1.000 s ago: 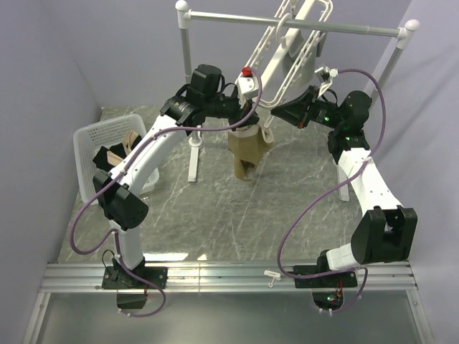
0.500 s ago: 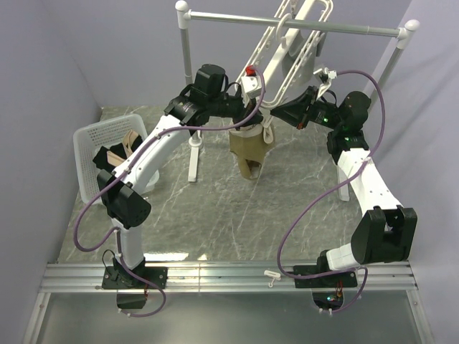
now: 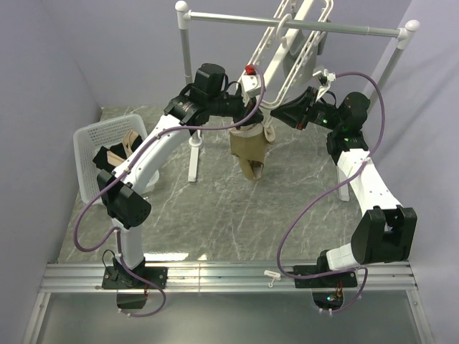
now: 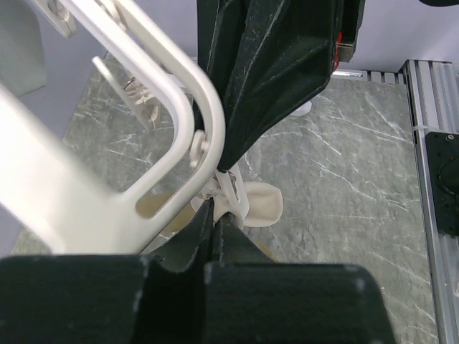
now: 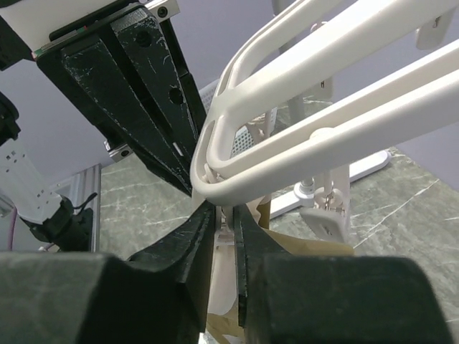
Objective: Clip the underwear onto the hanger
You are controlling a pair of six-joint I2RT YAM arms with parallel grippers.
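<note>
The white hanger [image 3: 285, 59] hangs tilted from the silver rail. The tan underwear [image 3: 249, 148] dangles below its lower corner, between both grippers. My left gripper [image 3: 252, 119] is at the waistband; in the left wrist view its jaws [image 4: 214, 208] are shut on fabric just under a white clip [image 4: 231, 195], with a pale fold of the fabric beside it. My right gripper [image 3: 275, 113] faces it from the right. In the right wrist view my right gripper [image 5: 224, 215] pinches a white clip [image 5: 226, 231] under the hanger frame [image 5: 323, 140], with tan fabric [image 5: 323, 249] behind.
The silver rail stand [image 3: 301, 27] spans the back, and its left post comes down to a white foot [image 3: 193, 156]. A white basket [image 3: 81, 154] with black and beige cloth pieces [image 3: 115, 153] sits at the left. A small white clip [image 3: 271, 276] lies on the front rail.
The left gripper has risen slightly toward the hanger's corner, lifting the underwear a little. The right gripper has stayed at the clip.
</note>
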